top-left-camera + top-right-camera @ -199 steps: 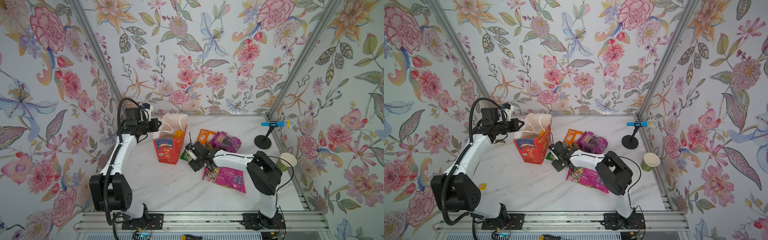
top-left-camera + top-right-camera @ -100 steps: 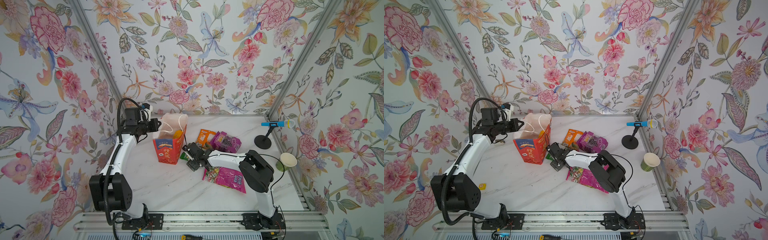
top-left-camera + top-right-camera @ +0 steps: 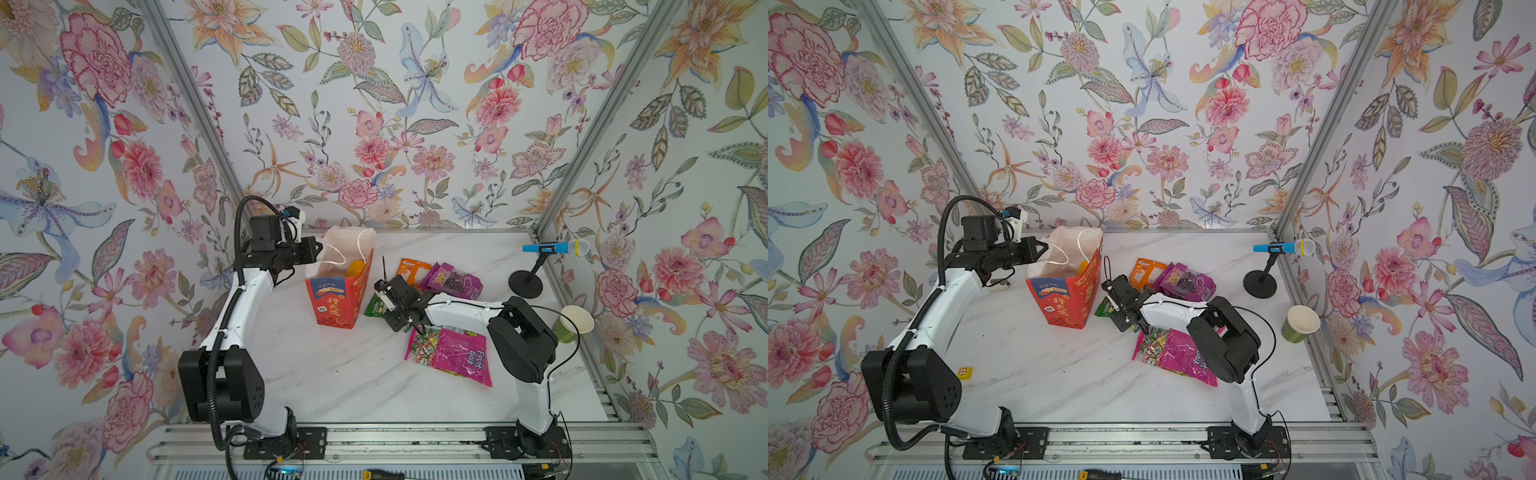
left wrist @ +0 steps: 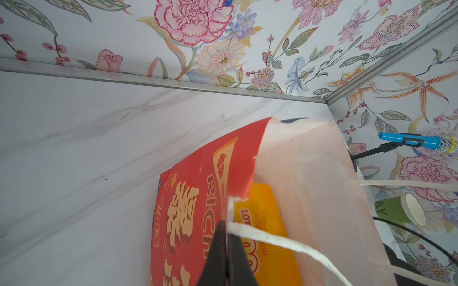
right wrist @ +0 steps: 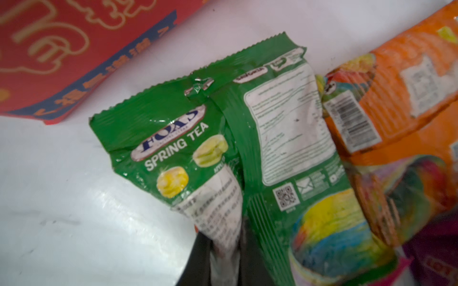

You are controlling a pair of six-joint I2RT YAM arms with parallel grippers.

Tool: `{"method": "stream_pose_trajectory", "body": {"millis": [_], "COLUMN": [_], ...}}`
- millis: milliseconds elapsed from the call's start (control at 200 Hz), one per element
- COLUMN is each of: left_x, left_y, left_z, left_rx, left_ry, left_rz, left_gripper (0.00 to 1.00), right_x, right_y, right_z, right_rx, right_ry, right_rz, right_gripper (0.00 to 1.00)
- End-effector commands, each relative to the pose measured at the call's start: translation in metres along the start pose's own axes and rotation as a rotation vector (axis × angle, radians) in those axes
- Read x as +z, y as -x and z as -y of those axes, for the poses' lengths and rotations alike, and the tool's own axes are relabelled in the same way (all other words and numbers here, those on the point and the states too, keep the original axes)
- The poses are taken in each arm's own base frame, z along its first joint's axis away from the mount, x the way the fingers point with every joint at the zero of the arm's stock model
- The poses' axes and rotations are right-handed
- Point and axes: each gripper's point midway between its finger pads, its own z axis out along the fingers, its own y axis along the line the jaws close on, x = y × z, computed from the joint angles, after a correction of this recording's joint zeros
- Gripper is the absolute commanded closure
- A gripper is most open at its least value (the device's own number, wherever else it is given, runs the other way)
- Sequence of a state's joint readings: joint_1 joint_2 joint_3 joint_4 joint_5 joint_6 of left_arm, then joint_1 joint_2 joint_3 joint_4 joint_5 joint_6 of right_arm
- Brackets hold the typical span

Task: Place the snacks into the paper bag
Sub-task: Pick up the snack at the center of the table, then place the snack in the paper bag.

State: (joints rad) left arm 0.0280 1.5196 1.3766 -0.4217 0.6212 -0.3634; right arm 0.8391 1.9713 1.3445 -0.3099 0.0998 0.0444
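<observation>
The green packet (image 5: 173,138) carried the brand "FOX'S" in a white oval, with "SPRING TEA" in white beneath it. Its back showed a QR code and fine print too small to read. The red paper bag (image 4: 188,210) bore "RICH" in gold beside large gold Chinese characters. On the yellow-orange packet (image 4: 265,203) inside it, "LOT" stood in red. The orange packet (image 5: 401,81) had a barcode. The green cup (image 4: 389,210) showed "AY". White lettering on the magenta packet (image 3: 461,357) lay upside down — not surely legible.
</observation>
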Motion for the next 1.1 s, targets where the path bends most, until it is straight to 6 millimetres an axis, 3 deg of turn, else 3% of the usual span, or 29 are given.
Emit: {"method": "stream_pose_trajectory", "body": {"millis": [0,180,260,280,400,596,736,851,951,1096], "left_x": [-0.013,-0.012,-0.012,-0.013,-0.013,-0.013,-0.013,-0.013,-0.014,-0.014], "left_y": [0.013,0.014,0.014,0.014,0.014,0.013,0.012,0.012,0.013,0.013], "left_z": [0.003,0.004,0.005,0.005,0.006,0.005,0.005,0.004,0.005,0.004], "left_rx": [0.034,0.032,0.031,0.031,0.031,0.03,0.025,0.024,0.024,0.027], "left_ry": [0.0,-0.008,-0.012,-0.012,-0.014,-0.01,-0.009,-0.009,-0.008,-0.005], "left_rz": [0.051,0.055,0.055,0.055,0.057,0.058,0.059,0.061,0.063,0.064], "left_gripper": [1.0,1.0,1.0,1.0,1.0,1.0,1.0,1.0,1.0,1.0], "right_x": [-0.05,-0.123,-0.153,-0.159,-0.205,-0.295,-0.347,-0.374,-0.393,-0.407], "right_y": [0.028,0.066,0.078,0.081,0.098,0.149,0.191,0.224,0.25,0.278], "right_z": [0.002,0.03,0.032,0.046,0.068,0.098,0.093,0.086,0.066,0.022], "right_rx": [0.104,0.346,0.384,0.411,0.483,0.542,0.521,0.495,0.44,0.34], "right_ry": [0.088,0.268,0.344,0.343,0.402,0.513,0.653,0.766,0.871,1.008], "right_rz": [0.11,0.337,0.413,0.433,0.553,0.831,0.982,1.055,1.093,1.074], "right_gripper": [1.0,1.0,1.0,1.0,1.0,1.0,1.0,1.0,1.0,1.0]}}
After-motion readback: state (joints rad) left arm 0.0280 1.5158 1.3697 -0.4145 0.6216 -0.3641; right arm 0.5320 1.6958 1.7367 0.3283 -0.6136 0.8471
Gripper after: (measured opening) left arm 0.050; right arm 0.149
